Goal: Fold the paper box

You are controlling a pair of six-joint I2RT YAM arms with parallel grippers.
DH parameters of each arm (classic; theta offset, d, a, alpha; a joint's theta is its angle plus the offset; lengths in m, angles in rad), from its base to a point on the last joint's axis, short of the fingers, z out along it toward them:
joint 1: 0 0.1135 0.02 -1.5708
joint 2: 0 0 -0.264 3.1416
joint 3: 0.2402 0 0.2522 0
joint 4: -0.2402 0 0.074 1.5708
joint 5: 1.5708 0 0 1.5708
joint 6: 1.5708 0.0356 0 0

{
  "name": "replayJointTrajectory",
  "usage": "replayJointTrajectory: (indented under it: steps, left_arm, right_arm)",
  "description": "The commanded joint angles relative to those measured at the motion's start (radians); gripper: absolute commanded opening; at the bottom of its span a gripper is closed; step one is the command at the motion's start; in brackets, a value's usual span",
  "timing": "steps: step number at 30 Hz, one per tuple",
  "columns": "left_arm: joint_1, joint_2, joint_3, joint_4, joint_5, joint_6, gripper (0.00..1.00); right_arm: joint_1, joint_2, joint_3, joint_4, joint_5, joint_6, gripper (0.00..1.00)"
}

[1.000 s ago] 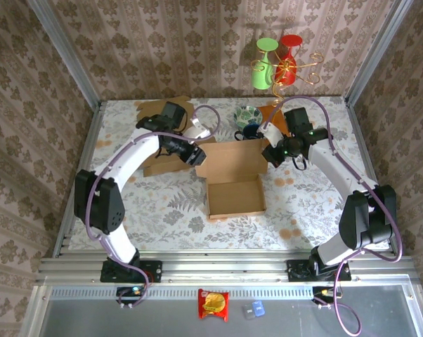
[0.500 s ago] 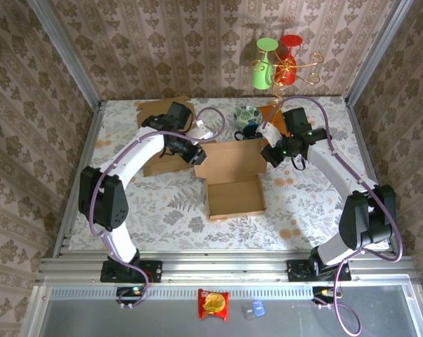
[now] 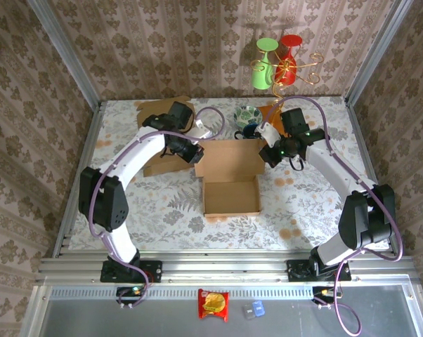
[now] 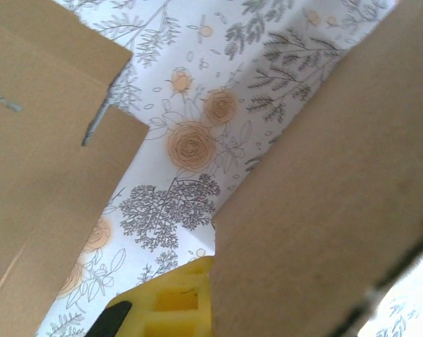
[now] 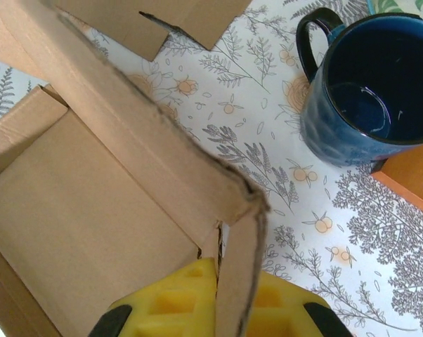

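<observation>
The brown paper box (image 3: 231, 197) lies open mid-table, its tray toward me and its lid (image 3: 229, 160) raised behind it. My left gripper (image 3: 195, 156) is shut on the lid's left side flap (image 4: 324, 196); one yellow finger (image 4: 173, 298) shows against the cardboard in the left wrist view. At the lid's right corner my right gripper (image 3: 268, 154) is shut on the right side flap (image 5: 239, 239), which stands on edge between the two yellow fingers (image 5: 173, 302). The box's inner floor (image 5: 85, 225) shows to the left of that flap.
Flat cardboard sheets (image 3: 159, 163) lie at the back left, under my left arm. A dark blue mug (image 5: 359, 91), a patterned bowl (image 3: 248, 114) and an orange piece (image 3: 271, 110) sit behind the box. A wire stand with green and red glasses (image 3: 276, 60) is at the back.
My left gripper has closed on the lid's left flap. The box has slid slightly left and the lid stands a bit higher. The right gripper keeps its hold.
</observation>
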Motion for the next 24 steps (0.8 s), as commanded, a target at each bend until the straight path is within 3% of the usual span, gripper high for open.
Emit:
replayJointTrajectory:
  steps: [1,9,13,18,24]
  left_arm:
    - [-0.023,0.016,0.075,-0.024,-0.102,-0.145,0.0]
    - [-0.058,0.018,0.108,0.03,-0.22,-0.463,0.0]
    - [-0.05,0.02,0.104,0.084,-0.272,-0.569,0.0]
    - [-0.032,-0.002,0.037,0.259,-0.26,-0.587,0.0]
    - [-0.028,-0.095,-0.186,0.579,-0.262,-0.558,0.0]
  right_arm:
    - [0.021,0.011,0.016,-0.002,0.093,0.15,0.0]
    - [0.117,-0.035,-0.011,0.062,0.321,0.509,0.0]
    - [0.152,-0.042,-0.008,0.133,0.348,0.647,0.0]
    - [0.205,-0.042,-0.034,0.28,0.403,0.696,0.0]
    - [0.237,-0.06,-0.126,0.496,0.432,0.741,0.0]
